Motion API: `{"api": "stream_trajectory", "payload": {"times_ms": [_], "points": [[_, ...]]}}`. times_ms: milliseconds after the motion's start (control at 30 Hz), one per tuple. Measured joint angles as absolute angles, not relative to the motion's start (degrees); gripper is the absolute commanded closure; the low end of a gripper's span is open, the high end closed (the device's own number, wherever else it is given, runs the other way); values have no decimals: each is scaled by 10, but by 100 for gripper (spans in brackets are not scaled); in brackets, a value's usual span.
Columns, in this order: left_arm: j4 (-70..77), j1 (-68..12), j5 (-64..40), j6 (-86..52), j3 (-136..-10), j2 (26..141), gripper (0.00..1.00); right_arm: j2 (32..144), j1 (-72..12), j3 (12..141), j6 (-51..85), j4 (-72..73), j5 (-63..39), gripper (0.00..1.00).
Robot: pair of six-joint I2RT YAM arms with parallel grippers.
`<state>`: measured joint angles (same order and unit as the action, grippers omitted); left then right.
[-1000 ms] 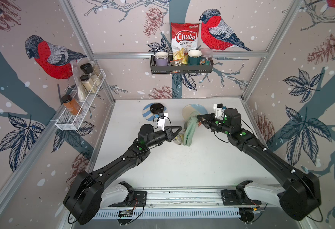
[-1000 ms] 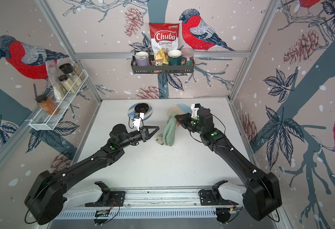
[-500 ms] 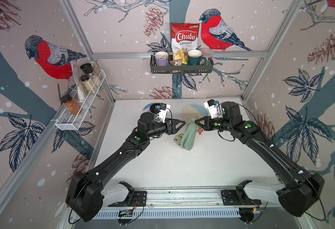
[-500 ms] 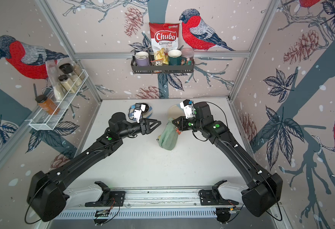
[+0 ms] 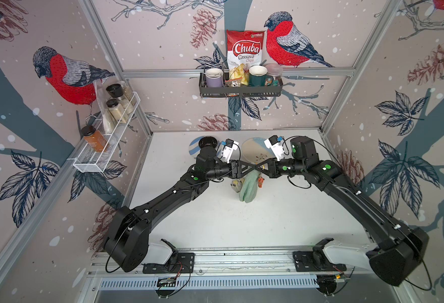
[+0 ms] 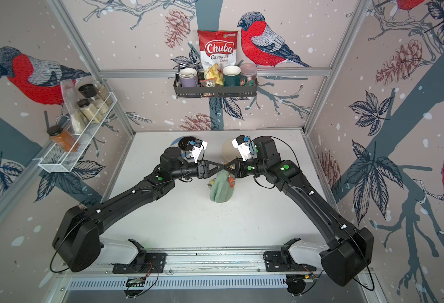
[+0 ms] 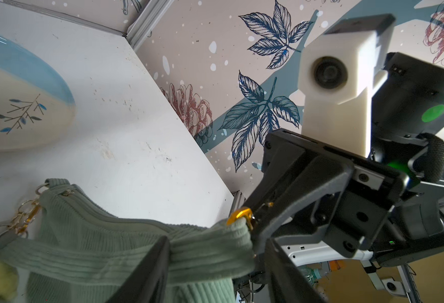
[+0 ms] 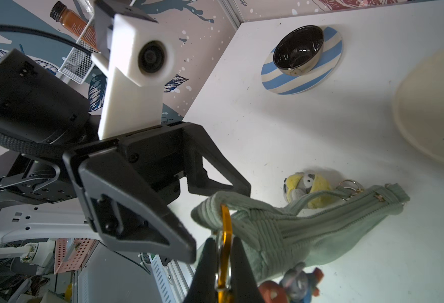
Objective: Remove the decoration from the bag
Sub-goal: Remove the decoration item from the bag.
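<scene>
Worktop [image 5: 215, 223]: bag [image 5: 248, 186] now hoisted. Right hand [image 8: 223, 246] clenched on clip [image 8: 226, 225]; left hand [image 5: 252, 165] reopened, released astride strap [image 7: 205, 244]. Unhooking looks next.

White tabletop [image 5: 215, 223] enclosed by bullfinch-patterned walls [image 5: 163, 39] in aluminium framing [image 5: 239, 72]; a black shelf [image 5: 240, 91] and a wire rack [image 5: 105, 154] hang above it.

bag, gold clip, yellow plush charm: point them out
bag [image 8: 307, 228], right wrist view, ribbed body
gold clip [image 8: 226, 221], right wrist view, upper loop
yellow plush charm [image 8: 319, 183], right wrist view, yellow hood
</scene>
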<state>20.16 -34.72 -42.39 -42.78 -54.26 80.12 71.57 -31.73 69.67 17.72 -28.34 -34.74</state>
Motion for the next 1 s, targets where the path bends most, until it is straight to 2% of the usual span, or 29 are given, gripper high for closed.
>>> {"api": "stream_trajectory", "payload": {"times_ms": [100,167,300,433,700,1000], "points": [[249,-342,-436,-457,-531,809,90,716,-317,694,178,-283,-345,100],[293,-336,-447,-495,-521,815,100,716,-318,690,178,-274,-345,100],[340,-333,-448,-531,-509,823,100,717,-318,678,202,-252,-342,100],[328,-336,-424,-521,-504,813,100,727,-318,675,247,-231,-340,100],[156,-371,-316,-354,-539,757,100,733,-311,658,367,-191,-381,100],[131,-387,-290,-283,-515,750,100,716,-281,606,513,-116,-347,100]]}}
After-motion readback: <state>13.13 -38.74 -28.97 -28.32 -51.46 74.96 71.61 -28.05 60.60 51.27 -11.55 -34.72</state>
